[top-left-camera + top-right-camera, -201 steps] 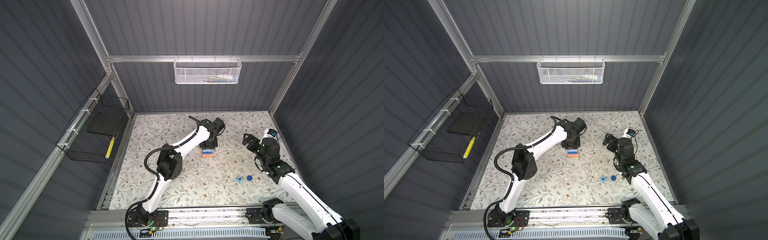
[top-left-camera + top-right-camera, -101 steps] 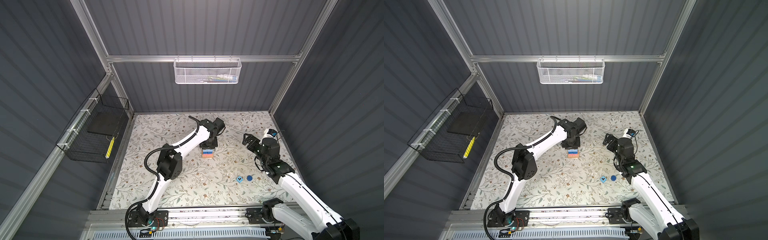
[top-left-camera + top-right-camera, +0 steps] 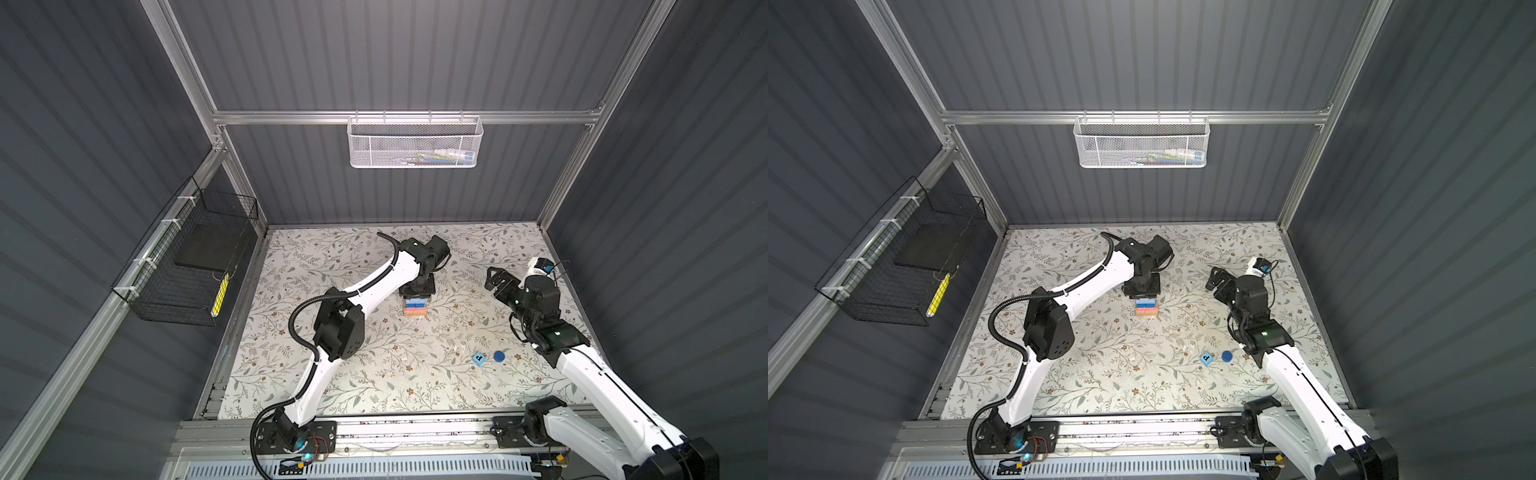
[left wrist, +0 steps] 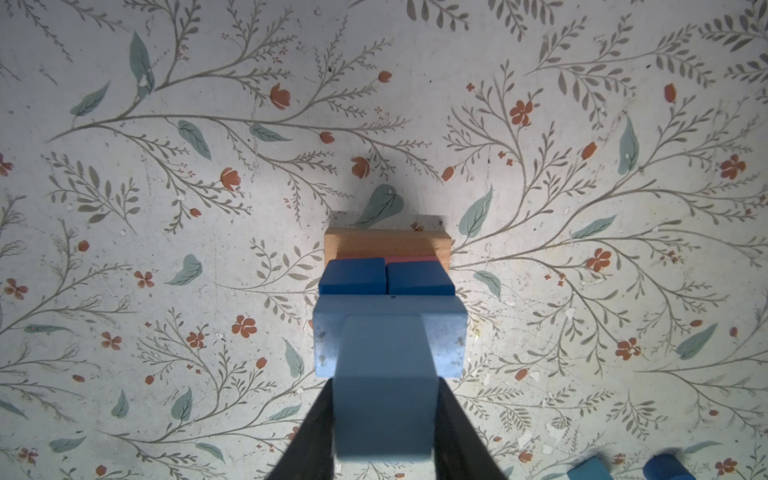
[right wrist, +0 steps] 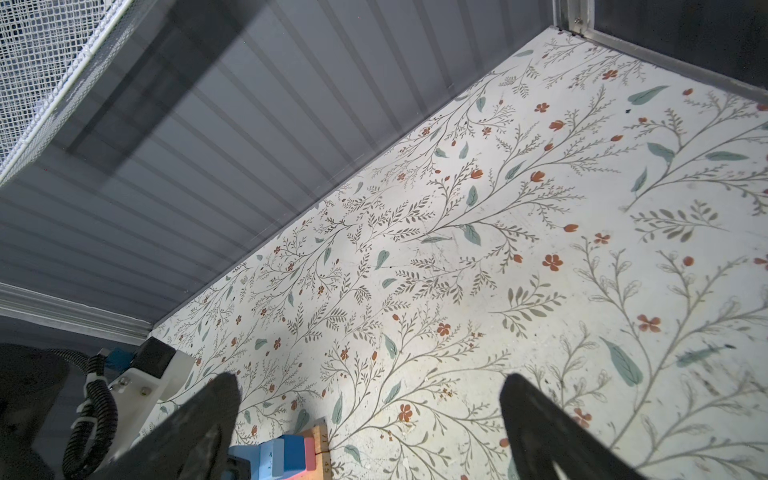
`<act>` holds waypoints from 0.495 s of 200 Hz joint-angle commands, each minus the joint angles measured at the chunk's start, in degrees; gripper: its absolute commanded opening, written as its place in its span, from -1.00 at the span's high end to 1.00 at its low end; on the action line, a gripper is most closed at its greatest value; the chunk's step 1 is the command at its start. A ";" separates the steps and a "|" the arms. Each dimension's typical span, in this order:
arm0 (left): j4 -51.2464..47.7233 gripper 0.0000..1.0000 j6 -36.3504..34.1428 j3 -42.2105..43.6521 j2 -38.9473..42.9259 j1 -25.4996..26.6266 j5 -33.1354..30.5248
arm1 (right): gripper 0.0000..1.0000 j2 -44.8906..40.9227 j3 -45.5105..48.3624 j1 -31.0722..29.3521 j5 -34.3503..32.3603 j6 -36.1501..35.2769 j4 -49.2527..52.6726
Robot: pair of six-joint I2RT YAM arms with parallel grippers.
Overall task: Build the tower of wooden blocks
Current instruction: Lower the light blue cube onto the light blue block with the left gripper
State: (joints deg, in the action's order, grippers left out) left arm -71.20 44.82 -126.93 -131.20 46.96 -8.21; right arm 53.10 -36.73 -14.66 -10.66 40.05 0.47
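The wood block tower point(image 3: 414, 308) point(image 3: 1146, 308) stands mid-table. From the bottom it has a tan bar point(image 4: 386, 243), a pink bar point(image 4: 411, 259), two dark blue cubes point(image 4: 353, 276) and a light blue bar point(image 4: 451, 332). A light blue cube point(image 4: 384, 365) rests on top of that bar. My left gripper point(image 4: 385, 386) point(image 3: 417, 289) points straight down, with its fingers against both sides of the cube. My right gripper point(image 5: 370, 386) point(image 3: 493, 280) hovers open and empty to the right. A lettered light blue cube point(image 3: 479, 358) and a dark blue cylinder point(image 3: 499, 355) lie loose at front right.
A white mesh basket point(image 3: 415, 143) hangs on the back wall. A black wire basket point(image 3: 187, 266) hangs on the left wall. Grey walls close in the floral table on three sides.
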 commanded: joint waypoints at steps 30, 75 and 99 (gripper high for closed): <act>-1.95 0.21 0.11 -1.93 -1.61 0.44 -0.75 | -0.98 0.40 0.68 0.24 0.45 0.27 -0.49; -1.74 0.26 0.27 -2.08 -1.56 0.43 -0.85 | -0.98 0.34 0.61 0.35 0.42 0.29 -0.60; -1.74 0.31 0.27 -2.12 -1.62 0.49 -1.09 | -0.98 0.35 0.77 0.44 0.43 0.29 -0.55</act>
State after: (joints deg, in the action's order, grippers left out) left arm -71.33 44.82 -127.46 -131.63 46.96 -8.23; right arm 53.10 -36.73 -14.59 -10.46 40.07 0.47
